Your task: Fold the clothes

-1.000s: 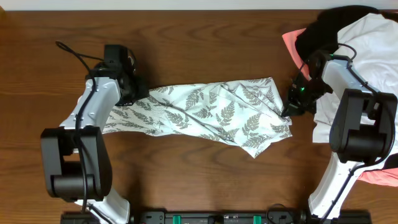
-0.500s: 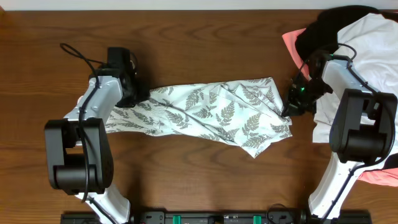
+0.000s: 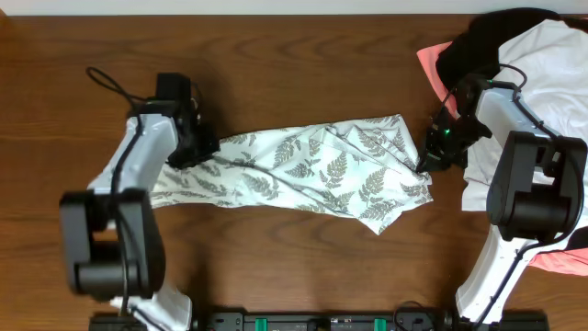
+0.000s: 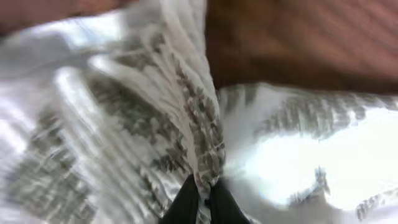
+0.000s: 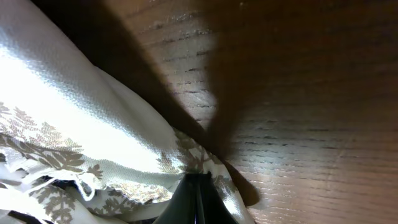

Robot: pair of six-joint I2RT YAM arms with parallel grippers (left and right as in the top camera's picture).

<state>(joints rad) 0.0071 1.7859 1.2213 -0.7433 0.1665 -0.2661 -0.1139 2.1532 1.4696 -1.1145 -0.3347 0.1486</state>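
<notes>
While overhead shows the white fern-print garment (image 3: pixel 312 175) lying rumpled mid-table (image 3: pixel 294 74), left gripper (image 3: pixel 204 152) and right gripper (image 3: pixel 424 165) meet its ends. Left wrist: blurry, jaws pinching a fold. Right wrist: jaws clamped on the hem, fingers mostly cropped.

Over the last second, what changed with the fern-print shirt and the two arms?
The left end effector closed, pinching a fold at the left end of the fern-print garment. The right end effector stayed shut on its right edge; the pile of other clothes did not move.
</notes>
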